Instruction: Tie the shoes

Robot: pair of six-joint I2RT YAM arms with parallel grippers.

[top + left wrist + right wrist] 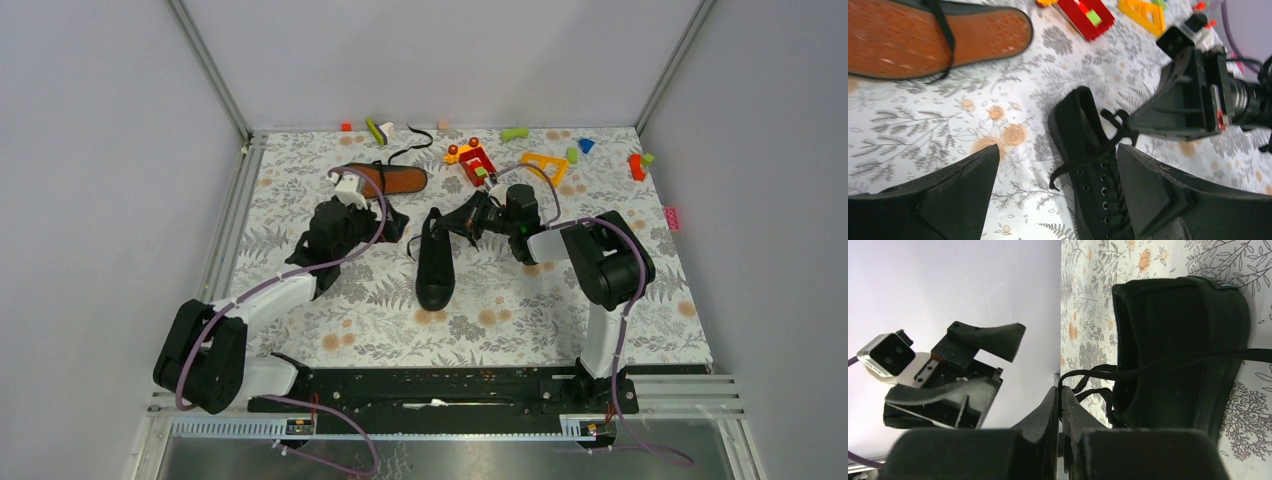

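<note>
Where right gripper [1059,392] pinches — lace [1168,360] (black).

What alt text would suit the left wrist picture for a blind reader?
A black sneaker sits beneath the open left pincer, while the right pincer pinches its lace. Farther off, a second shoe lies orange sole up.

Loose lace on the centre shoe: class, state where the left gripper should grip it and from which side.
Grip the loose lace near its free end, where it trails off the shoe onto the table, coming from above on the left arm's side; the right gripper pinches the same lace.
</note>
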